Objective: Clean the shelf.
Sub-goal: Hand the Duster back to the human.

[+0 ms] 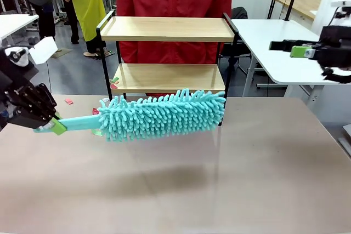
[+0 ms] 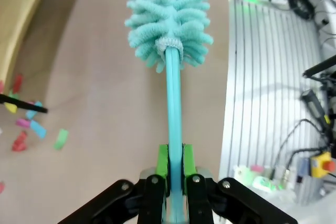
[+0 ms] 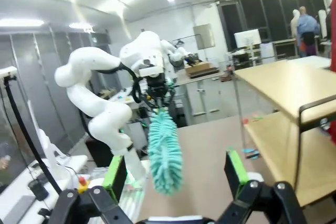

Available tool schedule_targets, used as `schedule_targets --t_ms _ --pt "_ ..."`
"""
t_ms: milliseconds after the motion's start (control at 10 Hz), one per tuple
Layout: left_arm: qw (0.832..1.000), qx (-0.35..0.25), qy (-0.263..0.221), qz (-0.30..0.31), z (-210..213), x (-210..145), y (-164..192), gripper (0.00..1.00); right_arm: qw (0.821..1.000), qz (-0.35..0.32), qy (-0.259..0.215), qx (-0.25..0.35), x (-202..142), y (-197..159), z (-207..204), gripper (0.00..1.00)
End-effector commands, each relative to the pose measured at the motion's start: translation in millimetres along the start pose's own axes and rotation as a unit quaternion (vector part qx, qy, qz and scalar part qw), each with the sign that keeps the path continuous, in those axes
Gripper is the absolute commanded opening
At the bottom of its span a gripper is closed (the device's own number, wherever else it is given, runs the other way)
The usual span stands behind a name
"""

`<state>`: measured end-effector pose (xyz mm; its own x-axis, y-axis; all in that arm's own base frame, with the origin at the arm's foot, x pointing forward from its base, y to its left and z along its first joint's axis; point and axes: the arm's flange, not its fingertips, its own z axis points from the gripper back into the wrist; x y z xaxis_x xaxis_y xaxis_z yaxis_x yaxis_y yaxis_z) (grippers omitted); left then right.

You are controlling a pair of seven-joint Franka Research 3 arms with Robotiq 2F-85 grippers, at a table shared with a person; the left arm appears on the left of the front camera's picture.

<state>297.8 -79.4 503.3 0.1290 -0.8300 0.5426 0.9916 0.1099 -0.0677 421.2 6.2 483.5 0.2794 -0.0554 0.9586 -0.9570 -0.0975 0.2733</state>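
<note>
Left hand [image 2: 175,169] clamps duster handle [image 2: 174,103]; right hand [image 3: 178,174] gapes empty.

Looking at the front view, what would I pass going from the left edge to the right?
Left end effector clamped on the duster's handle → fluffy teal duster held in front of the shelf → open right end effector, off to the right.

The shelf [image 1: 167,29], a two-tier rack of light wooden boards in a thin black metal frame, stood upright at the table's far edge, only the upper board bare.
</note>
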Motion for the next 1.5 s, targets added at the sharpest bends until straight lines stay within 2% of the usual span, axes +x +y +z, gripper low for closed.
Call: schedule_targets --t_ms 0,200,300,400,500,700,800,1100,1400 --pt "0.999 0.010 -0.051 -0.008 -14.3 -11.9 3.9 0.13 0.999 -0.048 -0.023 0.008 -3.1 5.4 -22.4 1.00" --pt "0.998 0.026 -0.059 -0.009 -16.0 -14.4 4.7 0.13 0.998 -0.045 -0.038 -0.007 -11.9 6.0 -34.8 1.00" --pt "0.998 0.030 -0.054 -0.018 -14.1 -13.2 4.1 0.13 0.999 -0.035 -0.010 0.018 -16.0 0.7 -21.7 1.00" --pt "0.998 0.014 -0.023 -0.052 -10.8 -10.3 3.1 0.13 0.999 -0.035 -0.010 0.018 -16.0 0.7 -21.7 1.00" --pt "0.999 0.021 -0.042 0.000 -1.9 -5.0 17.1 0.13 0.999 -0.035 -0.010 0.018 -16.0 0.7 -21.7 1.00" --pt "0.999 0.021 -0.042 0.000 -1.9 -5.0 17.1 0.13 0.999 -0.039 -0.016 0.014 -20.1 1.1 -24.8 1.00" --pt "0.999 0.021 -0.042 0.000 -1.9 -5.0 17.1 0.13 1.000 -0.013 0.004 -0.012 -25.2 3.5 -39.6 1.00" --pt "0.999 0.021 -0.042 0.000 -1.9 -5.0 17.1 0.13 0.999 0.024 -0.006 -0.021 -15.0 0.4 -106.3 1.00" --pt "0.999 0.021 -0.042 0.000 -1.9 -5.0 17.1 0.13 1.000 0.005 0.015 0.024 -24.6 -20.6 -160.8 1.00"
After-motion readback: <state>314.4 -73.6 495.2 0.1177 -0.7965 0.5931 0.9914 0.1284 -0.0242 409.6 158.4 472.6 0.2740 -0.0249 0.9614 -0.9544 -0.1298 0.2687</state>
